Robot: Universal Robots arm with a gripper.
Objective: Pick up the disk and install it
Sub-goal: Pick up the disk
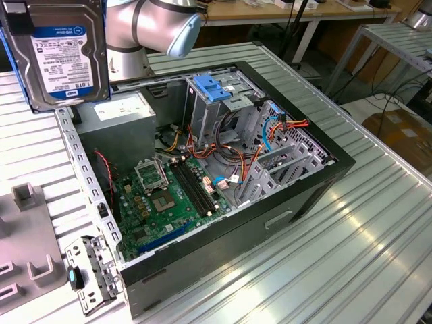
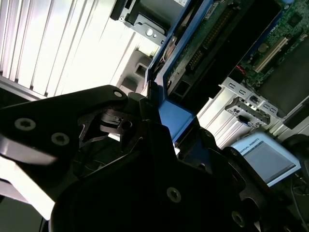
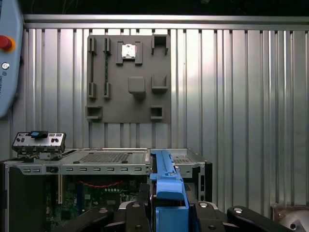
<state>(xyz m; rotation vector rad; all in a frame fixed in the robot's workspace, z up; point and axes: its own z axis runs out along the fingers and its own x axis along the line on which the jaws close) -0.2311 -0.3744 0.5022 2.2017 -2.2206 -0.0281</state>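
My gripper (image 3: 169,207) was closed on the disk (image 1: 59,54). In both wrist views one of the disk's blue rails ran up between my black fingers (image 3: 144,194). In the second wrist view its green circuit side faced the camera.

In the exterior view the disk hung upright in the air, high at the exterior view's left. Its white-and-blue label faced the camera and my arm (image 1: 145,27) stood behind it. It was not yet in the case (image 1: 337,162).

The case lay on its side on the ribbed metal table (image 1: 378,256), open to the top. Inside it, the motherboard (image 1: 162,202) sat at the near left. The grey power supply (image 1: 121,111) was at the far left, under the disk's lower edge as seen in that view. A metal cage (image 1: 202,121) stood at the far middle with a blue bracket (image 1: 212,88) on top, and orange and blue cables ran to its right.

A small metal panel (image 1: 91,273) lay on the table just beside the case's near left corner. A grey fixture plate (image 1: 27,236) lay further left
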